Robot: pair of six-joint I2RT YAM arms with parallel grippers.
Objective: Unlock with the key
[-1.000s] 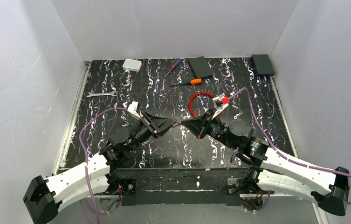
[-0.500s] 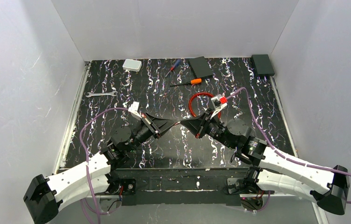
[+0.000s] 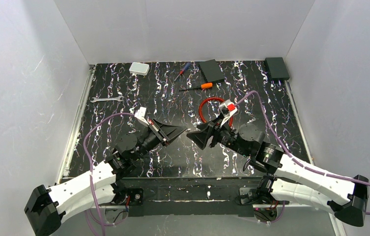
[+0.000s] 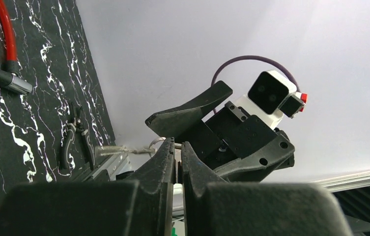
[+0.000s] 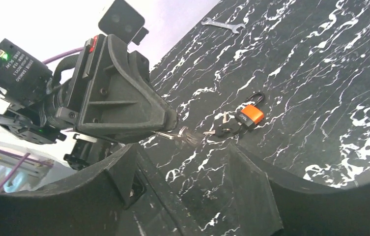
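Left gripper pinches the key by its silvery tip – right gripper spread wide just beyond – so this thin hold may slip.

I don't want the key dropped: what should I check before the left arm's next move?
1. Left hand shut: ok.
2. Right hand open: ok.
3. Silvery piece pinched at left hand's tip: ok.
4. Key hanging clear of the table: ok.
5. Room between the two hands: not ok, tips nearly meet.
6. Red cable in view: ok.
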